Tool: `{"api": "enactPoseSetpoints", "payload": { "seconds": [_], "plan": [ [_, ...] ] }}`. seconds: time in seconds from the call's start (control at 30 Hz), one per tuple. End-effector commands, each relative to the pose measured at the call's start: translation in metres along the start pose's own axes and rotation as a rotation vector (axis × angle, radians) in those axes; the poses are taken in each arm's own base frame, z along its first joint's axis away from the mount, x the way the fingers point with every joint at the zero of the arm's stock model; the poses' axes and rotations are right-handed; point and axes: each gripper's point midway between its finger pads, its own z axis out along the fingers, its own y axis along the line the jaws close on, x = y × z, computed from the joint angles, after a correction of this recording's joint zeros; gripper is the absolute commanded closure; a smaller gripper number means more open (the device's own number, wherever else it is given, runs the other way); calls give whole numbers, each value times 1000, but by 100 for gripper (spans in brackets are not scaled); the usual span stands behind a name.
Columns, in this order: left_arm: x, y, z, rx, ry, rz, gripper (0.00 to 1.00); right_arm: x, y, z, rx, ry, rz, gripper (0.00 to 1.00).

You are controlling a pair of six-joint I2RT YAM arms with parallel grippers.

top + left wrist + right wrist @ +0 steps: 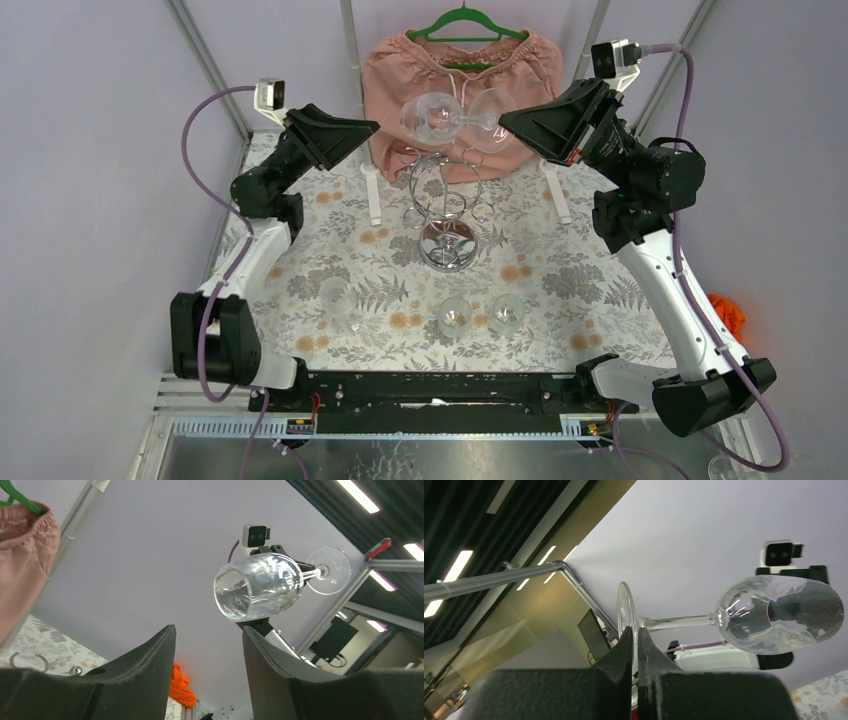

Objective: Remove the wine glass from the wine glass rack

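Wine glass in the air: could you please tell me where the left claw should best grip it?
Probably the bowl of the wine glass, from its mouth end, the open left claw straddling it. The glass lies sideways with its mouth toward that claw, and the right claw pinches the foot.

You have clear wine glass [432, 115], shiny chrome wine glass rack [445, 205]. Surface [580, 290]: white, grey fern print, orange blossoms. Far edge: pink garment [455, 70], green hanger [466, 20]. Beyond right edge: bright orange cloth [727, 312].
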Motion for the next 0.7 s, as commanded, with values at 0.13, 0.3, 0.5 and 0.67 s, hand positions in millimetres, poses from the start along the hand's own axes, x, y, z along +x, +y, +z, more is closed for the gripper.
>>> {"api": "enactPoseSetpoints", "payload": {
  "seconds": [0.13, 0.3, 0.5, 0.67],
  "plan": [
    [5, -49, -8, 204, 22, 65, 41, 1, 27, -2, -183, 18, 7, 100],
    [5, -51, -8, 207, 28, 55, 41, -3, 14, -2, -220, 16, 60, 100],
    [6, -48, -8, 202, 33, 50, 41, -6, 1, 1, -243, 14, 97, 100],
    [5, -40, -7, 190, 35, 21, 40, 2, -5, 10, -265, 40, 138, 100]
  ]
}}
